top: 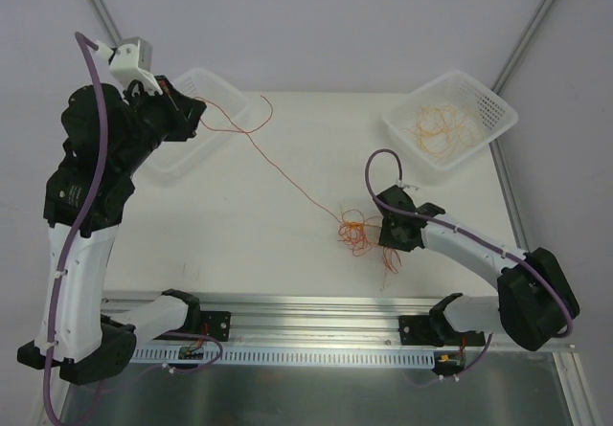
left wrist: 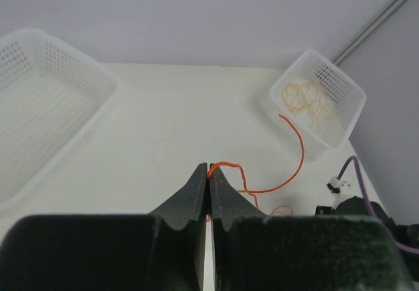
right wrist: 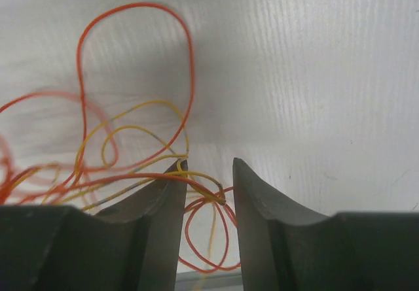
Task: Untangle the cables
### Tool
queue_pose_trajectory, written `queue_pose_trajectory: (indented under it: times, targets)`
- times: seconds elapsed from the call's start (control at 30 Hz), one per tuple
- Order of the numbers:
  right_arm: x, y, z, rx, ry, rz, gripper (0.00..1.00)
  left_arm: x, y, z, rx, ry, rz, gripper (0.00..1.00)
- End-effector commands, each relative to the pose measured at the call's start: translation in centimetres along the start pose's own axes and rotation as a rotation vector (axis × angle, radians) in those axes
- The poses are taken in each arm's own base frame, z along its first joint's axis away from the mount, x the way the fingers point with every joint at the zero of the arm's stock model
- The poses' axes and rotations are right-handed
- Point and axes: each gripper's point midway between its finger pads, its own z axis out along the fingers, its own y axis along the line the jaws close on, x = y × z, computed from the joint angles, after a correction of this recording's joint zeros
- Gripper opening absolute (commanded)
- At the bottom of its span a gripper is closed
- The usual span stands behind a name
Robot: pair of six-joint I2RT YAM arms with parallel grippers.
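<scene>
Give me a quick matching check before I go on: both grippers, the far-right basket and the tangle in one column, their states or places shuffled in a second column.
Column one
1. left gripper
2. right gripper
3. far-right basket
4. tangle of cables

Column two
A. holds loose yellow-orange coils
B. lies on the table, beside the right arm's fingers
C. shut on a red-orange wire
D. jaws apart, just above the tangle

Pairs: 1-C, 2-D, 3-A, 4-B
</scene>
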Motion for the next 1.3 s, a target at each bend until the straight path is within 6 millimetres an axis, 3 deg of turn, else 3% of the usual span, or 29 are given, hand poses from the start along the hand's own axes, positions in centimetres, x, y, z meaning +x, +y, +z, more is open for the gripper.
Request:
queue_pose_trajectory:
  times: [0.0,0.03,0.07,0.13,0.17,0.23,0.27,0.3,0.4,0.43,0.53,0.57,0.7,0.83,1.0,1.13,1.27]
  targets:
    - [-1.9,2.0,-2.9,-0.119,-0.021,-0.055,0.38,5.4,1.1,1.6,0.001,0.145,-0.035,0.00]
    - [-2.2,2.5,-3.4,-0.140,-0.020,-0.079,0.40,7.1,0.6,1.8,0.043,0.196,-0.053,0.00]
    - [-2.1,3.2,-4.0,-0.172,-0.017,-0.125,0.49,10.4,1.1,2.3,0.043,0.282,-0.072,0.00]
    - [-3.0,4.8,-5.4,-0.224,-0.041,-0.173,0.59,14.0,1.1,2.6,0.080,0.372,-0.097,0.00]
    - [-2.9,5.7,-6.0,-0.248,-0.046,-0.208,0.66,17.5,2.2,2.7,0.057,0.450,-0.109,0.00]
    - [-3.0,7.2,-7.1,-0.281,-0.057,-0.256,0.72,20.4,3.4,2.8,0.032,0.499,-0.102,0.00]
    - [-3.0,7.7,-7.3,-0.291,-0.061,-0.268,0.76,23.5,5.2,2.5,-0.023,0.554,-0.096,0.00]
    - [-3.0,8.0,-7.5,-0.298,-0.061,-0.275,0.77,24.8,6.1,2.5,-0.058,0.570,-0.087,0.00]
    - [-3.0,9.2,-8.5,-0.332,-0.077,-0.298,0.82,29.4,9.5,1.6,-0.171,0.655,-0.033,0.20]
    - [-2.9,9.4,-8.8,-0.342,-0.081,-0.305,0.82,31.0,10.1,1.1,-0.179,0.697,-0.013,0.33]
    - [-3.2,9.5,-9.5,-0.352,-0.100,-0.315,0.84,32.1,8.9,0.6,-0.082,0.742,-0.012,0.57]
    - [-3.2,9.4,-9.7,-0.353,-0.104,-0.315,0.84,32.2,8.5,0.6,-0.047,0.742,-0.013,0.75]
    - [-3.4,8.7,-10.2,-0.343,-0.123,-0.305,0.84,32.0,5.1,0.6,0.153,0.749,0.053,0.94]
    - [-3.2,8.3,-10.3,-0.343,-0.128,-0.295,0.84,33.3,-0.3,0.4,0.391,0.779,0.271,0.94]
    - [-3.4,7.8,-11.0,-0.362,-0.155,-0.270,0.84,35.2,-4.5,1.8,0.581,0.771,0.400,0.94]
    - [-3.5,7.0,-11.3,-0.357,-0.180,-0.245,0.84,37.6,-6.9,3.7,0.716,0.725,0.536,0.91]
    - [-3.8,5.7,-11.7,-0.328,-0.213,-0.193,0.86,40.2,-8.4,5.1,0.811,0.707,0.564,0.86]
